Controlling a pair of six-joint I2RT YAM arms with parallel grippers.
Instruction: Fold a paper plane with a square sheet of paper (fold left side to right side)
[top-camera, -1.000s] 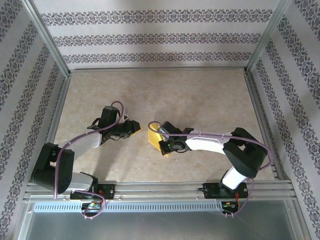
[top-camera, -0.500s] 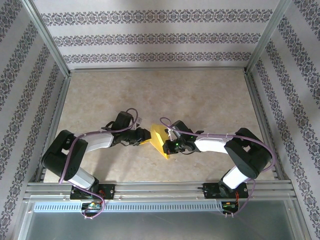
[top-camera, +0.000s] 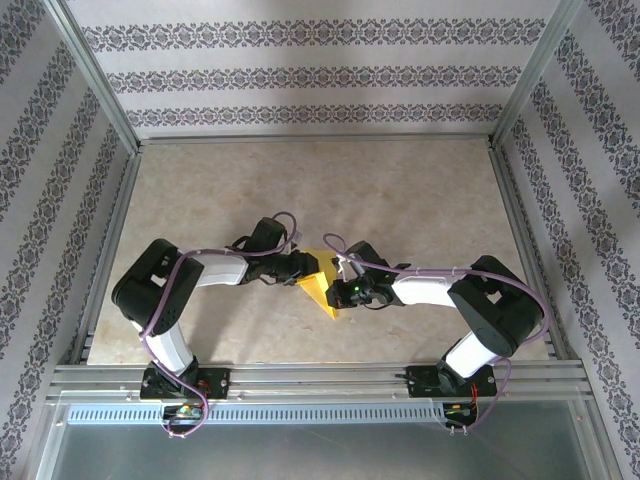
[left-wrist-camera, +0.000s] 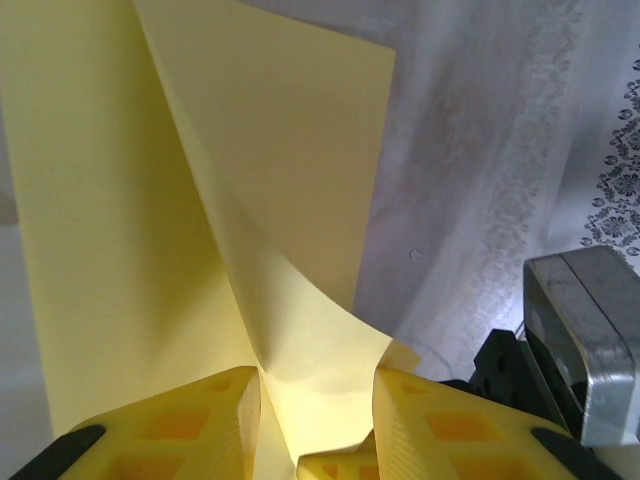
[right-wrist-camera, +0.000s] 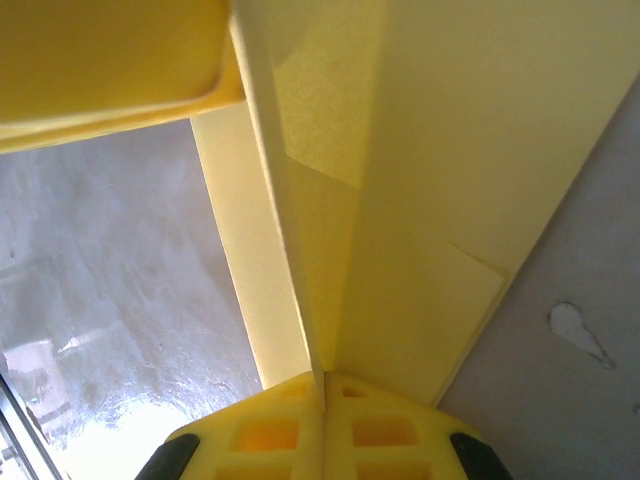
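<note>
- At the near edge, the two arm bases sit bolted to a metal rail (top-camera: 320, 380), the left arm on the left and the right arm on the right.
- From there both arms bend inward over the table (top-camera: 400, 190) and meet close to its middle.
- The right gripper (top-camera: 338, 290) reaches in from the right side. Its wrist view shows the right gripper (right-wrist-camera: 322, 385) with its yellow fingers (right-wrist-camera: 270, 430) pressed together, and an edge of the square sheet of paper (right-wrist-camera: 450, 150) is pinched in the seam between them.
- The square sheet of paper (top-camera: 320, 290) stands between the two grippers, raised off the table surface rather than lying flat. From above it reads as a bright yellow wedge with its point toward the near side.
- The left gripper (top-camera: 308, 268) comes in from the left, just beside the sheet's upper left part.
- In the left wrist view, the left gripper (left-wrist-camera: 315, 385) has its fingers (left-wrist-camera: 190, 420) standing apart with a clear gap. A curved fold of the square sheet of paper (left-wrist-camera: 120, 200) runs down into that gap, and the paper rises in two panels that meet along a crease.
- Beyond the grippers, the mottled beige table stretches toward the far side.
- At the back and on both sides stand walls (top-camera: 300, 75) papered in dark patterned stripes, framed by metal posts.
</note>
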